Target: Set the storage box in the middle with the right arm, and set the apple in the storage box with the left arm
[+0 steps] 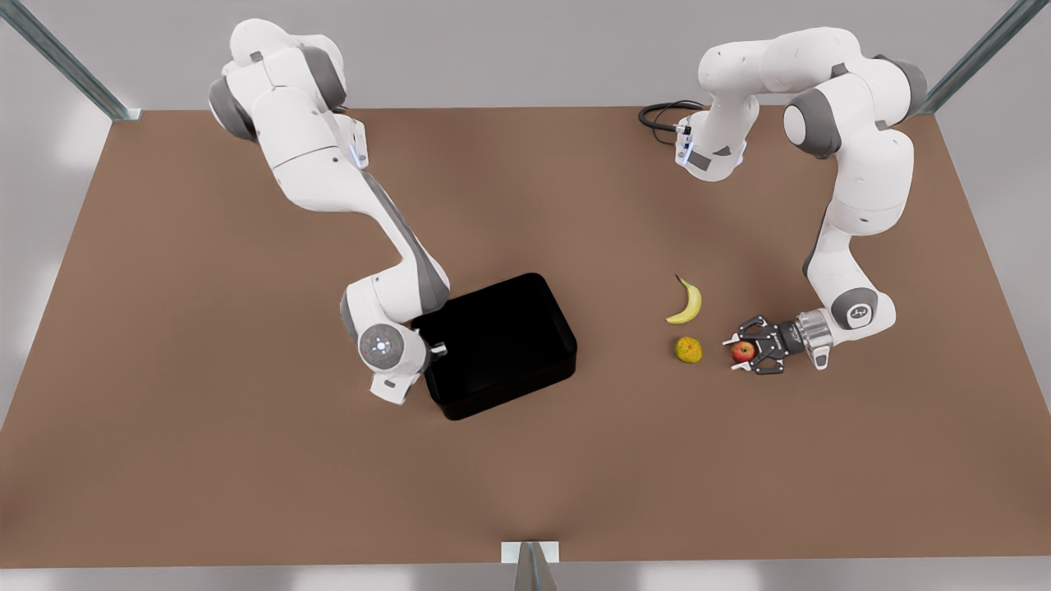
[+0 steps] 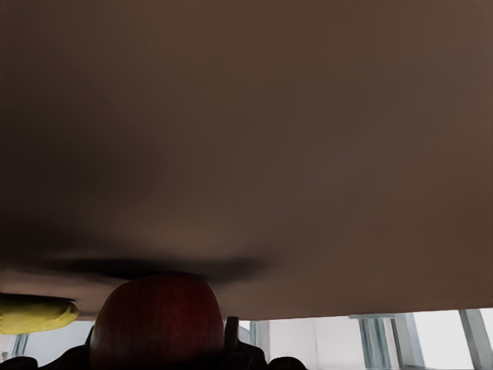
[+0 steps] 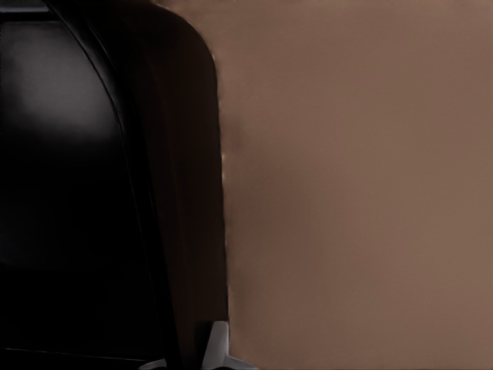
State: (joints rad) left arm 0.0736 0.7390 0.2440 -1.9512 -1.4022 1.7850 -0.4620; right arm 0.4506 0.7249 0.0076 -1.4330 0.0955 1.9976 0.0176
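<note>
My left end effector (image 1: 745, 353) lies low over the brown worktop (image 1: 205, 427) on the front view's right, its fingers spread around the apple (image 1: 743, 351); I cannot tell whether they press the fruit. From the left wrist camera the apple (image 2: 156, 321) sits right between the fingers, the banana (image 2: 37, 315) off to one side. In the front view the banana (image 1: 686, 301) and a yellow-green fruit (image 1: 688, 350) lie just beside the apple. My right end effector (image 1: 433, 351) sits at the storage box's (image 1: 501, 345) wall near the worktop's middle; I cannot tell its opening. The right wrist camera shows the box wall (image 3: 181, 193).
</note>
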